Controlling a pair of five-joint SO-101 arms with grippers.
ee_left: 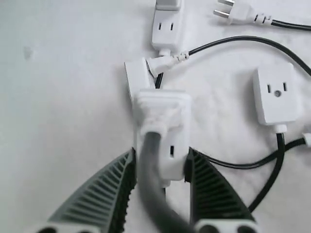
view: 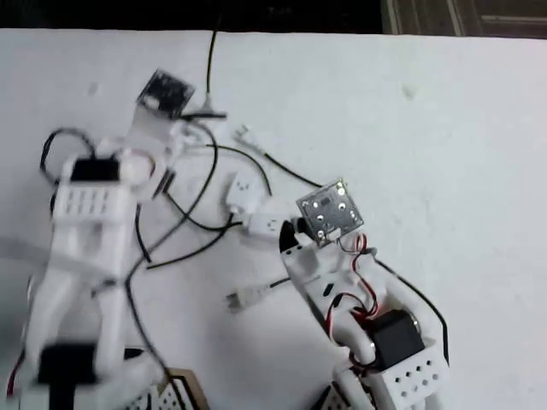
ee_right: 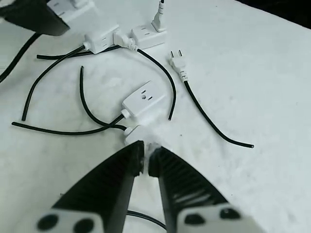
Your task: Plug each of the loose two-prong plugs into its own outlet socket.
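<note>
Two-prong plug (ee_right: 179, 59) lies loose on the desk (ee_right: 257, 82); left pincer (ee_left: 161, 156) grips a white outlet socket (ee_left: 163, 116), right pincer (ee_right: 146, 150) closed near another socket (ee_right: 143, 99)

A fixed camera looks steeply down over the white table (view: 444, 128), with both arms at its near edge. The left wrist camera hangs close above the left gripper (ee_left: 160, 155), which is clamped on an outlet block (ee_left: 163, 121). The right wrist camera peers low past the right gripper (ee_right: 146, 153) toward the far left. All three views share one loose plug (view: 244, 134) (ee_left: 235, 13) (ee_right: 177, 59) and a free outlet (view: 242, 190) (ee_left: 274, 94) (ee_right: 143, 99).
</note>
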